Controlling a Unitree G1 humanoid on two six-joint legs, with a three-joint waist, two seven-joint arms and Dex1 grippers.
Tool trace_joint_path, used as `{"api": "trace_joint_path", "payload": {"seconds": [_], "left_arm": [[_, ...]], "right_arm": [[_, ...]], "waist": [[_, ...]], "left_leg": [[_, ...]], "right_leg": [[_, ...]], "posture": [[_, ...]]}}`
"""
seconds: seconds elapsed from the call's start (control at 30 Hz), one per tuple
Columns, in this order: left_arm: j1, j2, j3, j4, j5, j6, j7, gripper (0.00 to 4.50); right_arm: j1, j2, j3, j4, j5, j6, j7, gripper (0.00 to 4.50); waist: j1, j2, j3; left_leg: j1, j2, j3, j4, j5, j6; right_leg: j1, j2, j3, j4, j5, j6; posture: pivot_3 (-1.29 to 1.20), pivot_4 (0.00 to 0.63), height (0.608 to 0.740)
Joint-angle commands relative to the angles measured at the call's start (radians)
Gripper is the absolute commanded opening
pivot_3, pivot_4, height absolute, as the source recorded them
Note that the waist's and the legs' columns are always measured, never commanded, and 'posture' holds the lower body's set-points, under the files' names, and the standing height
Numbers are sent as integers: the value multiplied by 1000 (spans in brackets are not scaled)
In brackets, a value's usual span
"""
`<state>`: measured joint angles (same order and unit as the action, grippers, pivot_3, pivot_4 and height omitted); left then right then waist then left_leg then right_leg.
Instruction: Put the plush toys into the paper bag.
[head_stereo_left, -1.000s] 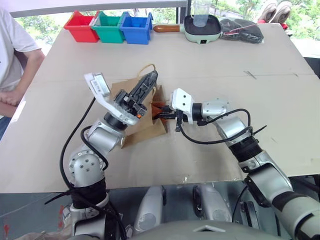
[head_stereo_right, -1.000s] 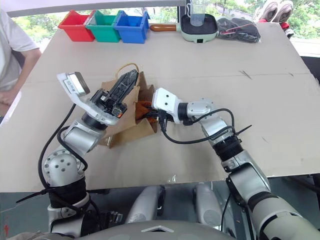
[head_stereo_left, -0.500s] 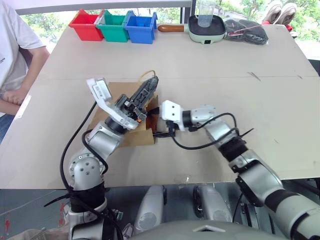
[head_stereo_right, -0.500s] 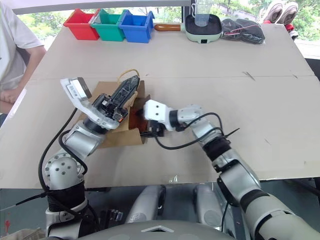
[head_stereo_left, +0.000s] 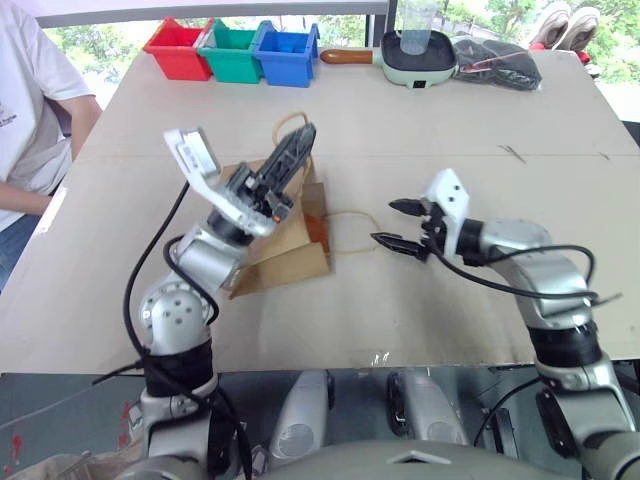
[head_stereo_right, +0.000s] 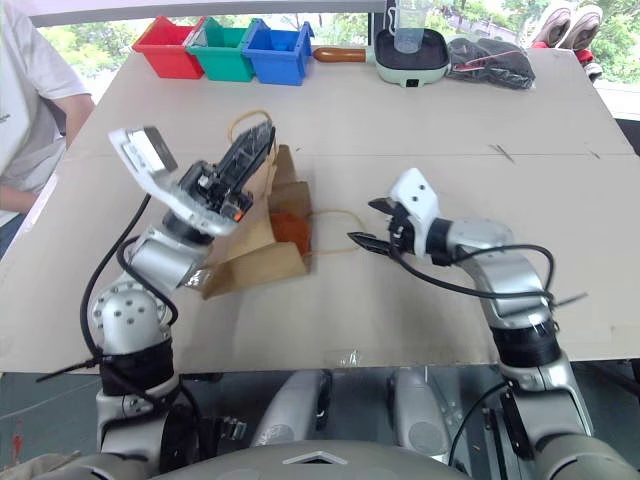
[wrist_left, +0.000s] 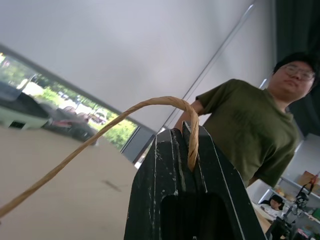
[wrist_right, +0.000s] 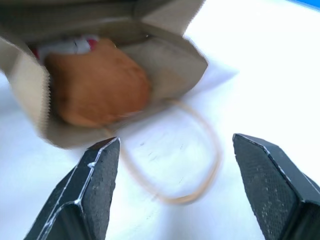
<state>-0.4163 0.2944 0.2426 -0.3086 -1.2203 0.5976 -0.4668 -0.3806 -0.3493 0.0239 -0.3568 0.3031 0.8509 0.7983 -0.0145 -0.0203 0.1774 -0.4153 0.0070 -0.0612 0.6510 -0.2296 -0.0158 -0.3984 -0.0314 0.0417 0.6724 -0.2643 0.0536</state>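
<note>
Brown kraft paper bag (head_stereo_left: 285, 245) lies on its side on the pale desk (head_stereo_left: 450, 120), mouth turned toward my right pincer (head_stereo_left: 398, 224). My left pincer (head_stereo_left: 290, 165) is clamped together on one of the bag's twisted cord handles (wrist_left: 165, 102), holding the upper lip of the mouth raised so the opening gapes. The other handle (head_stereo_left: 350, 232) lies flat on the desk as a loop, between the mouth and my right pincer.

Inside the mouth I see the orange-brown plush toy (wrist_right: 97, 85), lumpy, sitting just within the opening. Behind it, deeper in, a strip of white and red (wrist_right: 67, 45) shows; I judge that to be the white toy, though most of it is hidden. Both toys look to be in the bag.

My right pincer is empty, its two black fingers spread wide apart. It hovers above the desk, near the bag but clear of it, and points straight at the open mouth. The bag's long axis runs from the mouth away from this pincer, under my left arm.

Of the two arms, the left is already on the bag. I judge that any further push on the orange toy would go along that axis, straight ahead of the right pincer.
</note>
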Motion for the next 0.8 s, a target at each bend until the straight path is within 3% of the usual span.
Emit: {"api": "trace_joint_path", "payload": {"seconds": [0.03,0.17,0.4,0.7,0.8], "left_arm": [[-71,0,0,17,-31,5,-44,0],[-71,18,11,15,-53,35,-60,0],[50,44,17,-88,-91,65,-53,0],[216,144,119,-217,-230,85,-4,0],[267,166,148,-251,-263,74,21,0]], "right_arm": [[14,77,-213,-136,187,312,-125,3440],[46,168,-335,-159,286,507,-208,3440],[-29,300,-491,-15,398,510,-305,3440],[-129,209,-607,44,604,506,-301,3440],[-180,179,-551,88,568,473,-346,3440]], "waist": [[-4,0,0],[-4,0,0],[-17,1,0],[-22,1,0],[-26,1,0]], "left_leg": [[0,0,1,0,0,0],[1,1,-1,-1,0,0],[1,1,1,-1,0,0],[1,1,2,-2,0,0],[1,2,2,-3,0,0]], "right_leg": [[0,0,1,0,0,0],[0,1,-1,0,0,0],[0,1,1,0,0,0],[0,1,1,-1,0,0],[0,1,1,-1,0,0]], "posture": [[0,150,740],[0,150,740],[0,150,740],[0,150,740],[0,150,740]]}}
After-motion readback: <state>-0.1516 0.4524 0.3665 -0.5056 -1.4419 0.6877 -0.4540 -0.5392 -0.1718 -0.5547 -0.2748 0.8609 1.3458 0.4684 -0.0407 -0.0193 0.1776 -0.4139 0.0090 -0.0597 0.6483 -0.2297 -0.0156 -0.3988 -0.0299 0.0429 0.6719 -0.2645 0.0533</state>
